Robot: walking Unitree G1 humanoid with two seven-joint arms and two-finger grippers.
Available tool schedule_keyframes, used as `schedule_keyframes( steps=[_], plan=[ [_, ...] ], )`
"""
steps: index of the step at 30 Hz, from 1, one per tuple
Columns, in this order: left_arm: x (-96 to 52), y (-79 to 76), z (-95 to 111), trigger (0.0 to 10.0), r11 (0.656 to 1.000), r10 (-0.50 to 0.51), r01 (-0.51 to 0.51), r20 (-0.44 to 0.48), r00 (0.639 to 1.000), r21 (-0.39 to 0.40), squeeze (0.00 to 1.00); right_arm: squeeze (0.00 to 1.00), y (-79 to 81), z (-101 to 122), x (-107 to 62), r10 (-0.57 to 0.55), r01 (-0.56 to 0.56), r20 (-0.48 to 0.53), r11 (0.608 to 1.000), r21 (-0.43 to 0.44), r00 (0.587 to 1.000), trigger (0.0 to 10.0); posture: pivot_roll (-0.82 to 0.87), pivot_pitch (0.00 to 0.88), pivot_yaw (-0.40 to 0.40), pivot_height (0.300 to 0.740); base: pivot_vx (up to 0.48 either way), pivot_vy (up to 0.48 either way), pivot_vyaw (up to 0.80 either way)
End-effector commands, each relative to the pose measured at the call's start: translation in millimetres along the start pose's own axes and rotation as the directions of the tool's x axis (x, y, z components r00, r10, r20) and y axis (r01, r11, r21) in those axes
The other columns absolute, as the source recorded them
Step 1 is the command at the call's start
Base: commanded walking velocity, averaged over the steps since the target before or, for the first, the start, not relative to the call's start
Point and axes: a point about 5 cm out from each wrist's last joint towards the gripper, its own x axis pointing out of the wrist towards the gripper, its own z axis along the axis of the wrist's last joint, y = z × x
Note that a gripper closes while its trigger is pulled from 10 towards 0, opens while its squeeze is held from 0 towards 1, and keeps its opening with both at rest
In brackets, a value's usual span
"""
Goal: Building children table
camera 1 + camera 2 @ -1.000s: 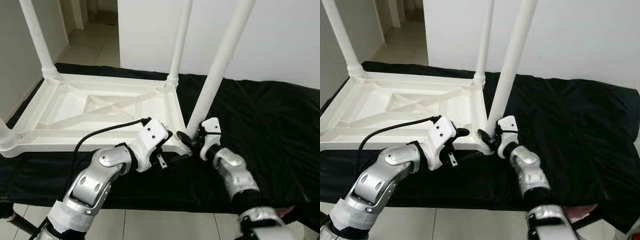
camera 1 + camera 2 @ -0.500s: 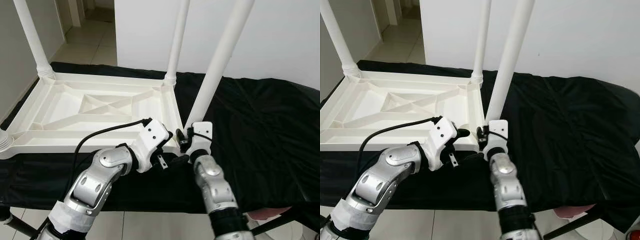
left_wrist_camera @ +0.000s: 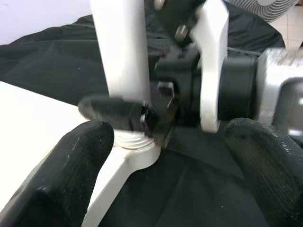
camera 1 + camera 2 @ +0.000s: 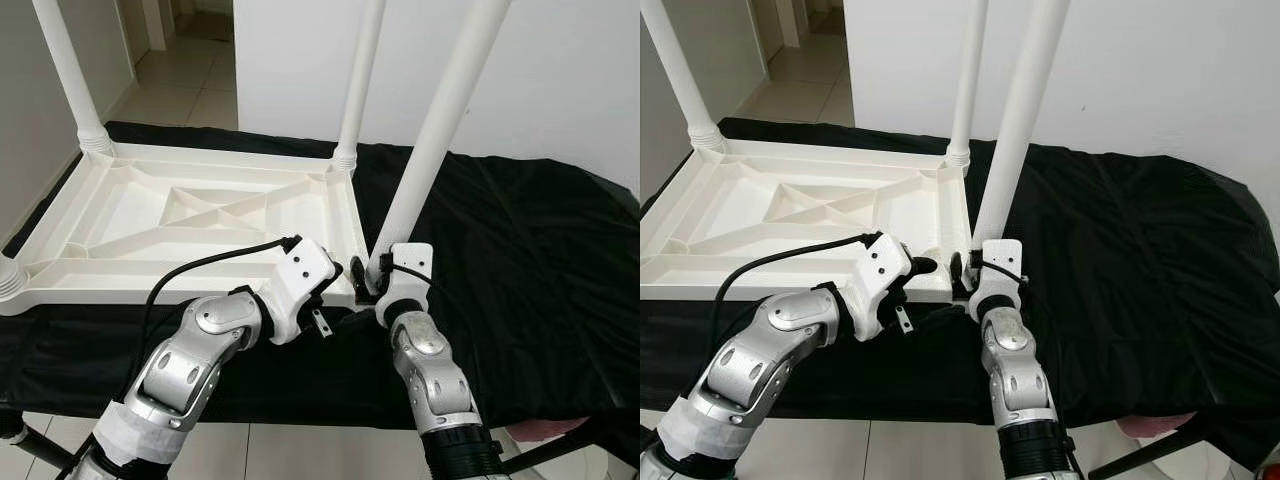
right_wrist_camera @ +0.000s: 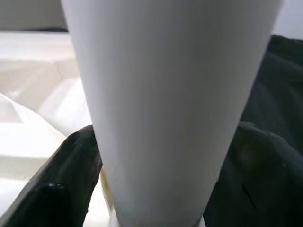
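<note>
Right gripper [image 4: 368, 277] clamped around base of near-right table leg [image 4: 437, 130] — leg seated at corner of upturned white tabletop [image 4: 130, 215] on black cloth [image 4: 520, 250]. Left gripper [image 4: 335, 283] open wide, just beside same corner.

Cloth: black cloth [image 4: 520, 260], wrinkled, draped over the work surface
Wall: white wall [image 4: 560, 80] behind
Floor: pale tiled floor [image 4: 190, 95], hallway beyond

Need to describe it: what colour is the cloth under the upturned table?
Black cloth, clearest in the left eye view.
</note>
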Motion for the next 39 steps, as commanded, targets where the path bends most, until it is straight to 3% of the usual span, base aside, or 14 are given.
schedule_keyframes(
  steps=[1, 2, 3, 4, 5, 11, 14, 16, 19, 22, 25, 37, 38, 39],
  plan=[
    [-0.7, -0.2, 2, 10.0, 1.0, 0.023, -0.023, -0.002, 1.0, 0.003, 0.0, 1.0, -7.8, 1, -1.3, 0.002, -0.002, -0.005, 1.0, 0.01, 1.0, 10.0, 0.07, 0.0, -0.099, 0.74, 0.0, 0.0, 0.0],
    [-0.8, -0.7, 2, 10.0, 1.0, 0.024, -0.024, 0.001, 1.0, 0.003, 0.0, 1.0, -10.8, 3, -1.0, 0.013, -0.013, -0.002, 1.0, 0.014, 1.0, 10.0, 0.07, 0.0, -0.099, 0.74, 0.0, 0.0, 0.0],
    [-1.0, -1.2, 3, 10.0, 1.0, 0.025, -0.025, 0.005, 1.0, -0.004, 0.0, 0.27, -12.0, 3, -1.4, 0.022, -0.022, -0.004, 1.0, 0.005, 1.0, 10.0, 0.07, 0.0, -0.099, 0.74, 0.0, 0.0, 0.0],
    [-1.0, -1.2, 3, 10.0, 1.0, 0.025, -0.025, 0.005, 1.0, -0.004, 0.0, 0.27, -12.0, 3, -1.4, 0.022, -0.022, -0.004, 1.0, 0.005, 1.0, 10.0, 0.07, 0.0, -0.099, 0.74, 0.0, 0.0, 0.0],
    [-0.4, -1.2, 2, 10.0, 1.0, 0.025, -0.025, 0.004, 1.0, -0.002, 0.0, 0.0, -16.0, 3, -0.5, 0.038, -0.037, -0.009, 0.999, 0.024, 0.999, 10.0, 0.06, 0.0, -0.098, 0.74, 0.0, 0.0, 0.0],
    [1.8, -2.2, 2, 10.0, 1.0, 0.013, -0.013, 0.004, 1.0, -0.002, 0.0, 0.0, -26.4, -6, 1.2, 0.218, -0.219, -0.026, 0.975, -0.04, 0.976, 10.0, 0.06, 0.0, -0.082, 0.74, 0.0, 0.0, 0.0],
    [1.8, -2.2, 2, 10.0, 1.0, 0.013, -0.013, 0.004, 1.0, -0.002, 0.0, 0.0, -26.4, -6, 1.2, 0.218, -0.219, -0.026, 0.975, -0.04, 0.976, 10.0, 0.06, 0.0, -0.082, 0.74, 0.0, 0.0, 0.0],
    [2.5, -1.2, 2, 10.0, 1.0, 0.004, -0.004, 0.003, 1.0, 0.004, 0.0, 0.0, -33.4, -13, 2.2, 0.359, -0.363, -0.058, 0.927, -0.095, 0.932, 10.0, 0.05, 0.0, -0.067, 0.74, 0.0, 0.0, 0.0],
    [2.5, -1.2, 2, 10.0, 1.0, 0.004, -0.004, 0.003, 1.0, 0.004, 0.0, 0.0, -33.4, -13, 2.2, 0.359, -0.363, -0.058, 0.927, -0.095, 0.932, 10.0, 0.05, 0.0, -0.067, 0.74, 0.0, 0.0, 0.0],
    [3.0, -0.5, 3, 10.0, 1.0, -0.006, 0.006, 0.001, 1.0, 0.009, 0.0, 0.0, -45.0, -20, 7.1, 0.512, -0.524, -0.115, 0.842, -0.129, 0.851, 10.0, 0.05, 0.0, -0.056, 0.74, 0.0, 0.0, 0.0],
    [3.4, -1.3, 3, 10.0, 1.0, -0.012, 0.012, 0.0, 1.0, 0.01, 0.0, 0.0, -46.2, -21, 13.1, 0.562, -0.579, -0.142, 0.804, -0.139, 0.815, 10.0, 0.06, 0.0, -0.053, 0.74, 0.0, 0.0, 0.0],
    [4.7, -1.4, 4, 10.0, 1.0, -0.014, 0.014, 0.005, 1.0, 0.014, 0.0, 0.0, -43.6, -16, 36.6, 0.622, -0.645, -0.172, 0.74, -0.189, 0.764, 10.0, 0.07, 0.0, -0.063, 0.74, 0.0, 0.0, 0.0],
    [4.9, -1.6, 4, 10.0, 1.0, -0.013, 0.013, 0.007, 1.0, 0.012, 0.0, 0.0, -40.7, -17, 38.2, 0.635, -0.662, -0.186, 0.724, -0.195, 0.75, 9.1, 0.07, 0.0, -0.064, 0.74, 0.0, 0.0, 0.0],
    [4.9, -1.6, 4, 10.0, 1.0, -0.013, 0.013, 0.007, 1.0, 0.012, 0.0, 0.0, -40.7, -17, 38.2, 0.635, -0.662, -0.186, 0.724, -0.195, 0.75, 9.1, 0.07, 0.0, -0.064, 0.74, 0.0, 0.0, 0.0]
  ],
)
